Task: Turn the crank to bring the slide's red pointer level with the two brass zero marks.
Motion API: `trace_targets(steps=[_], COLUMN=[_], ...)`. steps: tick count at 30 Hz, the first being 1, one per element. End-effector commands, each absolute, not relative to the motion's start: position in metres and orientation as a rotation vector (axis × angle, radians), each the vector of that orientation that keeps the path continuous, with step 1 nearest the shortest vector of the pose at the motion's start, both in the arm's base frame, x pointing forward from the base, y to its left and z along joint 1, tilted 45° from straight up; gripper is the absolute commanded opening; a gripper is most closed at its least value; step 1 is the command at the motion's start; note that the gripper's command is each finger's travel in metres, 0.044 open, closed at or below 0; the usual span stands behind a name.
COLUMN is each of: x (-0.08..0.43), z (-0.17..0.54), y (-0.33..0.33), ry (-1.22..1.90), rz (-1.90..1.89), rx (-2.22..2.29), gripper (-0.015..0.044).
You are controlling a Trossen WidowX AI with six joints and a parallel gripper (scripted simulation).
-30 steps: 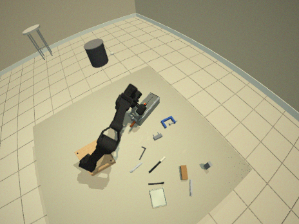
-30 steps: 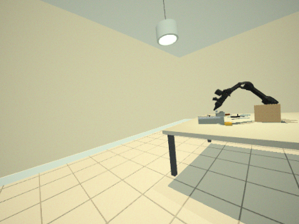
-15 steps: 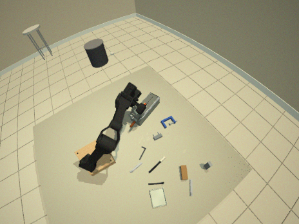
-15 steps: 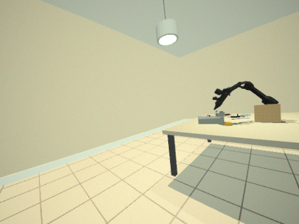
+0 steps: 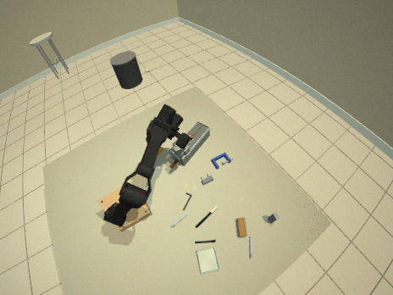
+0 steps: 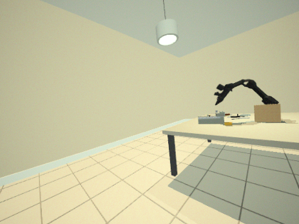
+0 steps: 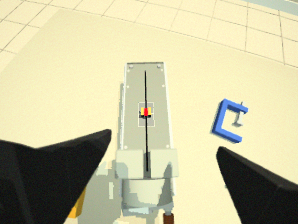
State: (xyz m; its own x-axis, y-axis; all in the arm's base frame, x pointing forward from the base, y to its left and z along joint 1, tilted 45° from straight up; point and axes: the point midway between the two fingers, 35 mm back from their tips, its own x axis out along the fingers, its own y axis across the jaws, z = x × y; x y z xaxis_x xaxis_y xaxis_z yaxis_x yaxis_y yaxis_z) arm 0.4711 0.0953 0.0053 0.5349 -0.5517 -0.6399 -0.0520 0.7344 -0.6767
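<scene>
Gripper (image 5: pixel 185 153) (image 6: pixel 215 99) (image 7: pixel 164 142) stands wide apart with nothing between its fingers, above the grey machine (image 5: pixel 196 143) (image 6: pixel 211 120) (image 7: pixel 135 92) on the table (image 5: pixel 169 258) (image 6: pixel 232 138) (image 7: pixel 200 75). The red pointer (image 7: pixel 146 112) sits at the slot partway along the machine's top, between two yellow marks (image 7: pixel 142 111); whether it is exactly level I cannot tell. A brown handle (image 5: pixel 174 163) (image 7: pixel 168 219) shows at the machine's near end in the wrist view. A dark cylindrical bin (image 5: pixel 127 72) stands on the floor, its top grey; any contents cannot be made out.

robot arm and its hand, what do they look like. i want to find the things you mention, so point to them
The arm (image 5: pixel 155 146) (image 6: pixel 236 84) is matte black all over, with chunky rounded joints and an open loop-shaped section midway. The hand (image 7: pixel 164 142) has two black fingers tapering to blunt points.
</scene>
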Motion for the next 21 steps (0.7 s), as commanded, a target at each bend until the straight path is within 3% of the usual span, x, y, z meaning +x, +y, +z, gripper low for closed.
trace_targets(steps=[1, 21], x=[0.459, 0.386], z=[0.012, 0.033], y=[0.093, 0.073], ry=[0.974, 0.942], rz=[-0.293, -0.135], rx=[-0.717, -0.787], gripper=[0.0440, 0.0440])
